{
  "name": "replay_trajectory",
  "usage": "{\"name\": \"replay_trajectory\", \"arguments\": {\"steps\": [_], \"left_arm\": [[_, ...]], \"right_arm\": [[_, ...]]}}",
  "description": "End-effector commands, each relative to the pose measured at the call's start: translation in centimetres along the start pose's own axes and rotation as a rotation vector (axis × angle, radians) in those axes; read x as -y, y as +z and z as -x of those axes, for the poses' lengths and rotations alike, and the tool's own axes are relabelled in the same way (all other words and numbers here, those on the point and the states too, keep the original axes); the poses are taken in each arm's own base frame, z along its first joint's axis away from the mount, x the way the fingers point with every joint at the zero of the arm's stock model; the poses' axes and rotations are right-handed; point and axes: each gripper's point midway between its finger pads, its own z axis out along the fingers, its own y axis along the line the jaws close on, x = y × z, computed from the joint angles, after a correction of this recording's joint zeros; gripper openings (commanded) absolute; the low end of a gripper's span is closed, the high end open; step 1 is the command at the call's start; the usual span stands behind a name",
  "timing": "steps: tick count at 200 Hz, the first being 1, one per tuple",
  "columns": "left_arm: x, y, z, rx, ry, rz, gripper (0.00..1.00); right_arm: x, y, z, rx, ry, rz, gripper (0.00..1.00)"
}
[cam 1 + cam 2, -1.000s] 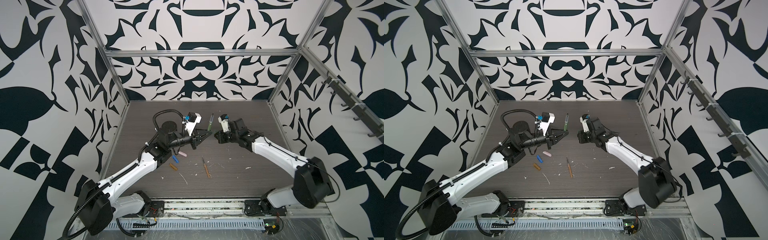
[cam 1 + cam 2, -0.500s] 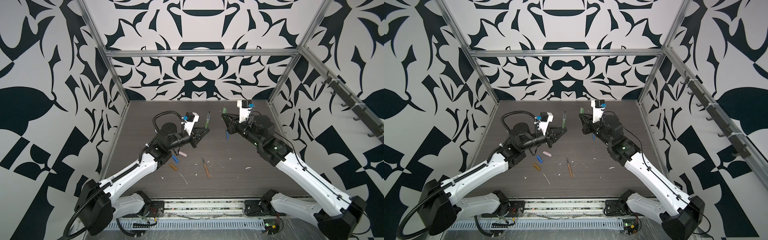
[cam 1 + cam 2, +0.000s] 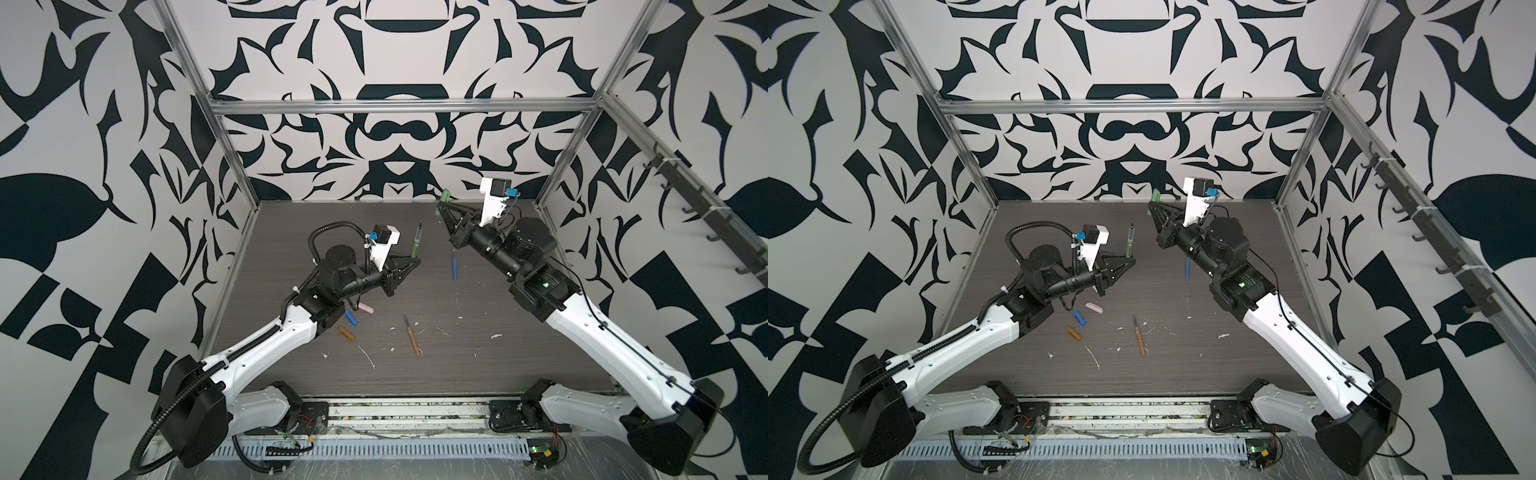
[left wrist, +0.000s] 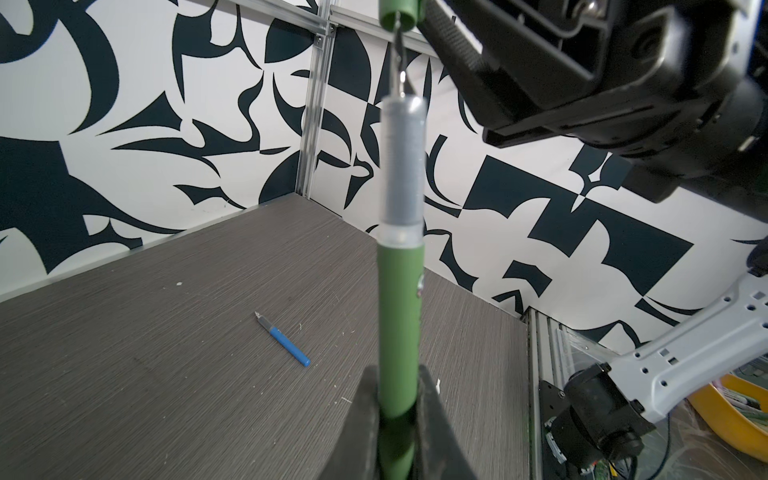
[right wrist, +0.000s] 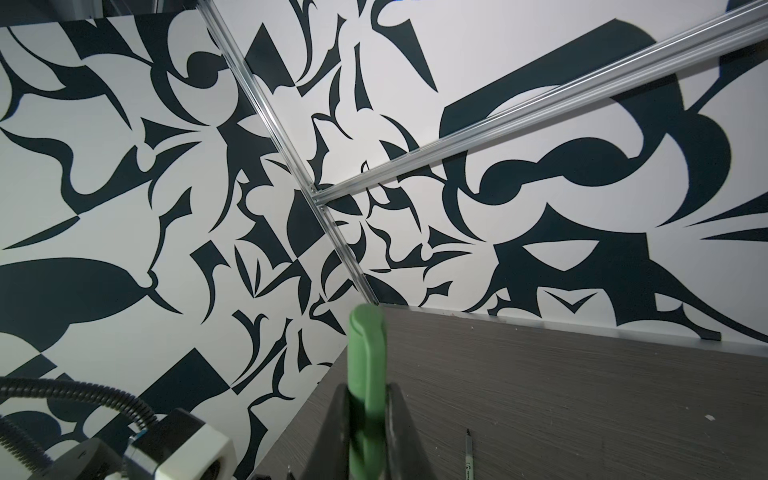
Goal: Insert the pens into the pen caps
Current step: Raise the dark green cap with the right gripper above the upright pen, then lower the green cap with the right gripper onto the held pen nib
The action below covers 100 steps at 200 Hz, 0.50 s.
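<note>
Left gripper [image 3: 415, 261] of mine clamps the dark green pen [image 3: 417, 241], tip up; my right gripper [image 3: 441, 206] pinches the green cap [image 3: 446, 194] beyond that tip, near its axis, apart

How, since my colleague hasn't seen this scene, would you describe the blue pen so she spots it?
On the dark table, look right, near the right gripper. The blue pen lies flat there alone: long and thin, unlike the stubby blue cap by the left arm.
</note>
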Motion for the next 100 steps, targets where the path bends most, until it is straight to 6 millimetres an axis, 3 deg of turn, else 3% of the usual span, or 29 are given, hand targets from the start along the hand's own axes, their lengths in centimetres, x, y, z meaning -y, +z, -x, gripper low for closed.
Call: {"name": "replay_trajectory", "arguments": {"steps": [1, 100], "left_arm": [[0.6, 0.2, 0.4, 0.015, 0.000, -0.031, 0.00], [0.8, 0.5, 0.3, 0.002, -0.014, -0.051, 0.00]], "right_arm": [[-3.5, -0.4, 3.4, 0.087, -0.004, 0.112, 0.06], [-3.2, -0.2, 1.1, 0.027, -0.005, 0.103, 0.05]]}}
